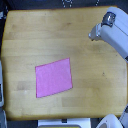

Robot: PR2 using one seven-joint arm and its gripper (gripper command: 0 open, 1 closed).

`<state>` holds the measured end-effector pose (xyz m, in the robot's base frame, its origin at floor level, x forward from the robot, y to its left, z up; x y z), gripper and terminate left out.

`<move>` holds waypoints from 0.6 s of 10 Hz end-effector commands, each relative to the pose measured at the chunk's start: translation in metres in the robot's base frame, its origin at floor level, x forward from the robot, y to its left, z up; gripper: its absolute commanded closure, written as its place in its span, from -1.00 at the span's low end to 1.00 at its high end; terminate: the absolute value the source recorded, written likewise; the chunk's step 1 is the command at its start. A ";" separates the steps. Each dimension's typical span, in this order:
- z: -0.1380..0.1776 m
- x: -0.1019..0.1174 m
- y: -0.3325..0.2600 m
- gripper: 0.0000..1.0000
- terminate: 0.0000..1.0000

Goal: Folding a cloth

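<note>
The cloth (53,77) is a flat pink-magenta piece lying spread out on the wooden tabletop (50,35), a little toward the exterior view's left and lower middle. It looks roughly square and slightly rotated. My arm (111,31) enters at the exterior view's upper right, well apart from the cloth. Only its grey-white body shows; the fingers are not distinguishable, so the gripper's state is unclear.
The tabletop's edges run close to the frame on all sides. White and grey shapes (107,121) sit past the lower edge at the exterior view's right, and a pale object (2,90) lies along the left edge.
</note>
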<state>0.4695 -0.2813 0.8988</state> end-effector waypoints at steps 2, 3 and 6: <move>-0.007 -0.005 0.001 -1.00 -1.00; -0.020 -0.016 0.006 -1.00 -1.00; -0.050 -0.038 0.029 -1.00 -1.00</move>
<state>0.4635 -0.2785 0.8915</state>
